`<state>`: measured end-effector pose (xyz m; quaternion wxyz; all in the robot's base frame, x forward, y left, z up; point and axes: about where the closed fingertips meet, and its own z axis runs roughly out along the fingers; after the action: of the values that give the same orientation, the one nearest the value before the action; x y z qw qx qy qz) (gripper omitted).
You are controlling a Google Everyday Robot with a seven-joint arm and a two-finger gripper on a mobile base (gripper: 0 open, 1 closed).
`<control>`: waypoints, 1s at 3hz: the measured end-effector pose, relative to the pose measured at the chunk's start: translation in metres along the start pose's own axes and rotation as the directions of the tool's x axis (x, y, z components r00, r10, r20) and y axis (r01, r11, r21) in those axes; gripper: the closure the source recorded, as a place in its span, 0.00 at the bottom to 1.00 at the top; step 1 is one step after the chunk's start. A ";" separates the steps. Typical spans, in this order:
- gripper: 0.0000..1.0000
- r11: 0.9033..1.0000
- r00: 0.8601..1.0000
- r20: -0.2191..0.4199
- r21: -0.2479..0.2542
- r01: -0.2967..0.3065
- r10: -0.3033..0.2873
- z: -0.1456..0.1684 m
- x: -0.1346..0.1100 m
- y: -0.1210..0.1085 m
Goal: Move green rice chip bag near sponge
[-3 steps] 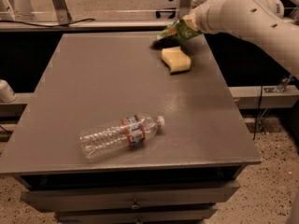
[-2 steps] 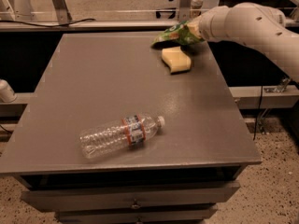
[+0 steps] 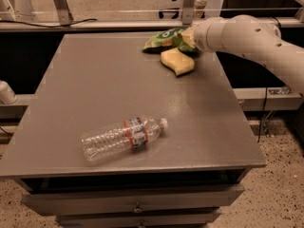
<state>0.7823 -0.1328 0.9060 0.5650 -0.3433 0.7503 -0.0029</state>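
The green rice chip bag [image 3: 164,39] lies at the far edge of the grey table [image 3: 109,84], right of centre, with its right end at my gripper [image 3: 189,38]. The gripper reaches in from the right on the white arm [image 3: 247,37] and is shut on that end of the bag; the wrist hides most of it. The pale yellow sponge [image 3: 178,62] lies on the table just in front of the bag and the gripper, touching or almost touching the bag.
A clear plastic water bottle [image 3: 122,137] with an orange and blue label lies on its side near the table's front. Metal frame legs [image 3: 189,4] stand behind the far edge. Drawers [image 3: 135,203] sit under the tabletop.
The gripper has come down and a little left with the bag. The bag now rests low at the table's far edge beside the sponge. The sponge has turned and shifted slightly left; the bottle has not moved.
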 end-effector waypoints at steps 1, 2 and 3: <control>1.00 0.999 0.999 0.022 -0.028 -0.035 0.036 -0.005 -0.014 0.028; 0.85 0.997 0.998 0.023 -0.043 -0.064 0.065 -0.011 -0.019 0.042; 0.63 0.995 0.997 0.016 -0.051 -0.080 0.081 -0.014 -0.019 0.049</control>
<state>0.7476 -0.0908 0.9081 0.5623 -0.3272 0.7583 0.0418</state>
